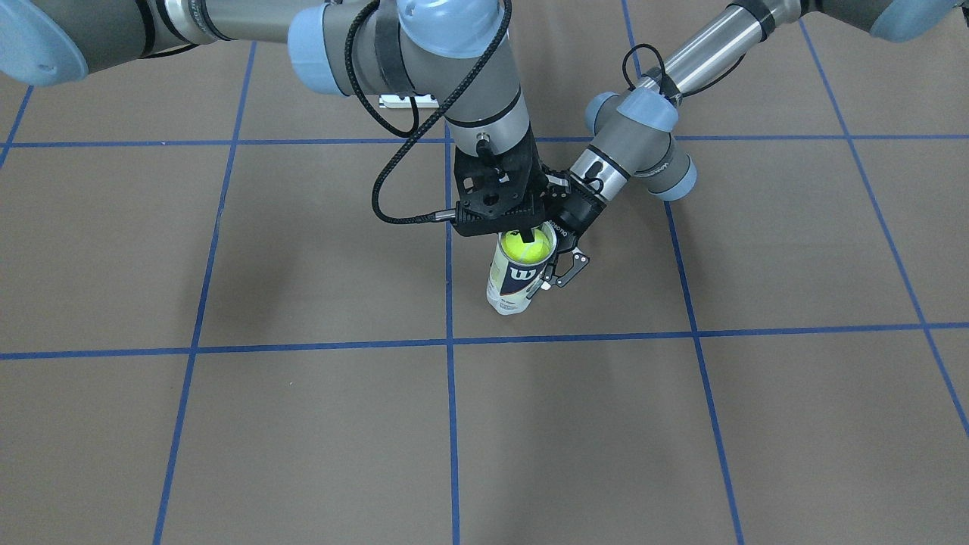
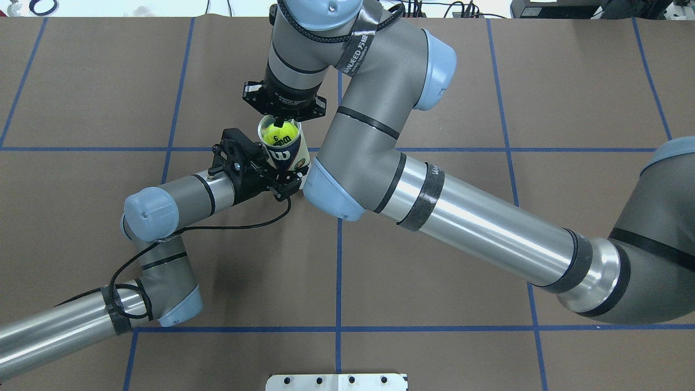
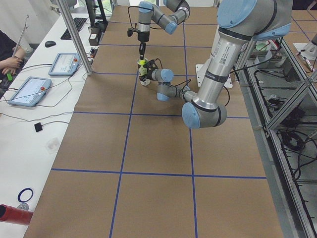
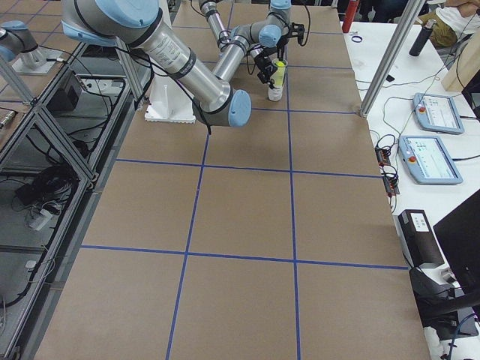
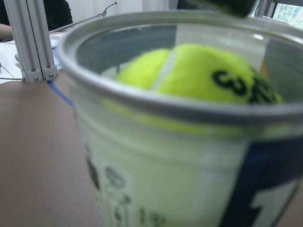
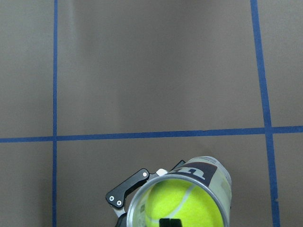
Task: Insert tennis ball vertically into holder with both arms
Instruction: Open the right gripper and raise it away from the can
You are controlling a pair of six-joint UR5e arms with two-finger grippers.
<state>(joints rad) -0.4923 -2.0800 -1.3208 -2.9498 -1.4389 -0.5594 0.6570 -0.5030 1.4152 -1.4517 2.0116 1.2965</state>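
The holder [image 1: 516,278], a clear tube with a navy and white "W" label, stands upright near the middle of the table [image 1: 303,439], just beside one of the blue tape lines [image 1: 451,424] that mark the brown surface into squares. A yellow-green tennis ball [image 1: 526,247] sits inside the tube at its open mouth, its top roughly level with the metal rim; the left wrist camera shows a black "3" printed on the ball.

The left gripper [image 2: 280,177] reaches in low from the side and is closed around the tube's body, one finger linkage showing on one side of the label. The right gripper [image 1: 525,235] hangs straight down over the mouth, its two narrow black fingers drawn together over the top of the ball, not around it. Whether the tips press on the ball or stop just short of it is hard to judge from these angles.

The right arm [image 2: 478,222] crosses the table above the left arm [image 2: 179,198]. A white metal plate [image 2: 336,382] lies at the table's near edge, well apart from the tube.
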